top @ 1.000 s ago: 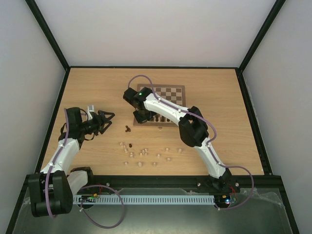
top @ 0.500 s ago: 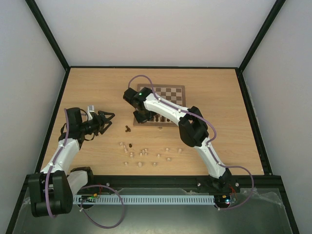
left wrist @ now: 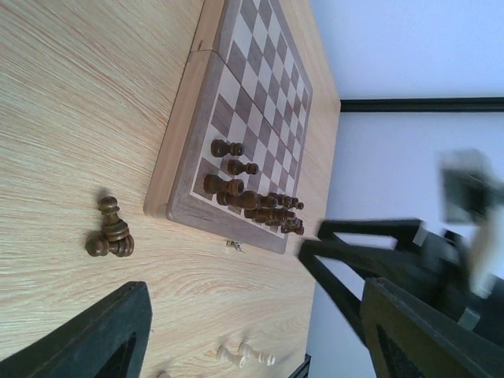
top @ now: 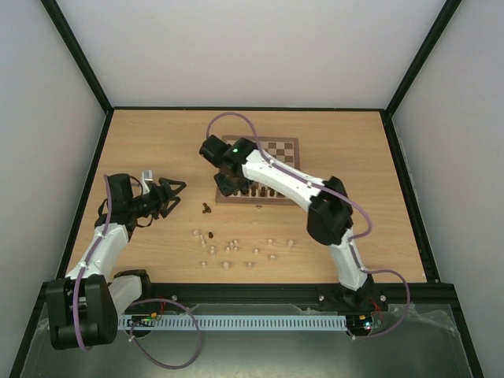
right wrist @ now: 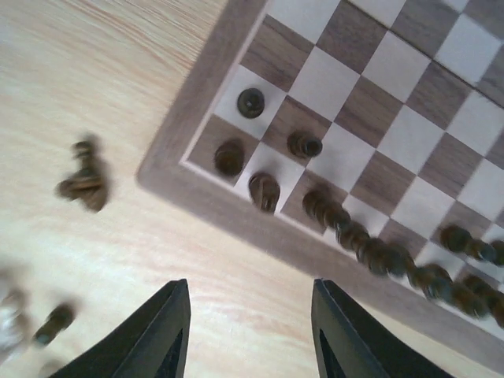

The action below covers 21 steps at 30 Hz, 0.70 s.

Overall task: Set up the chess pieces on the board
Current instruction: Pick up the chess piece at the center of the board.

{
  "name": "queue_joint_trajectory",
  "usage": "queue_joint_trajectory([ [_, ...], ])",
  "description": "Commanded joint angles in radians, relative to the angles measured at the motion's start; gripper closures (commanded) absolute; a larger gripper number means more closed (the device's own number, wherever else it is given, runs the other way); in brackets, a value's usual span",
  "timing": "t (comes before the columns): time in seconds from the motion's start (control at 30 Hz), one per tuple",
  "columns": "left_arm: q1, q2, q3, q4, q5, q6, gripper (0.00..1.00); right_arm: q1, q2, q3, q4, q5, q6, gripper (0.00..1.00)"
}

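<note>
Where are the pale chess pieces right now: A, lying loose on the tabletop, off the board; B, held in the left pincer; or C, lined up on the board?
A: the pale chess pieces lie scattered on the tabletop nearer the arm bases, and the pieces seen on the board are all dark pieces.

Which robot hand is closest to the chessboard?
The right gripper, at the board's corner beside the brown pieces; the left gripper hangs over the tabletop, farther away.
</note>
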State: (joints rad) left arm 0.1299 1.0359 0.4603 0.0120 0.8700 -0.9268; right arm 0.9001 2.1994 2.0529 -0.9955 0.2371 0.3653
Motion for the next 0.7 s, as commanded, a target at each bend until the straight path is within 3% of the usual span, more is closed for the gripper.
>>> queue_joint_trajectory([
  [0.0,0.008,-0.005,0.014,-0.016,0.0,0.034,0.22,0.04,-0.2,-0.132,0.062,-0.05,0.007,0.55],
  [0.13,0.011,-0.023,0.038,-0.087,-0.039,0.095,0.12,0.059,-0.321,-0.329,0.205,-0.177,0.025,0.53],
  [0.2,0.017,-0.031,0.04,-0.114,-0.055,0.11,0.02,0.071,-0.364,-0.423,0.28,-0.236,0.046,0.54],
  [0.3,0.031,-0.043,0.035,-0.149,-0.072,0.127,0.01,0.11,-0.376,-0.519,0.369,-0.293,0.061,0.55],
  [0.67,0.094,-0.178,0.055,-0.278,-0.116,0.163,0.01,0.232,-0.201,-0.434,0.337,-0.221,0.095,0.6],
])
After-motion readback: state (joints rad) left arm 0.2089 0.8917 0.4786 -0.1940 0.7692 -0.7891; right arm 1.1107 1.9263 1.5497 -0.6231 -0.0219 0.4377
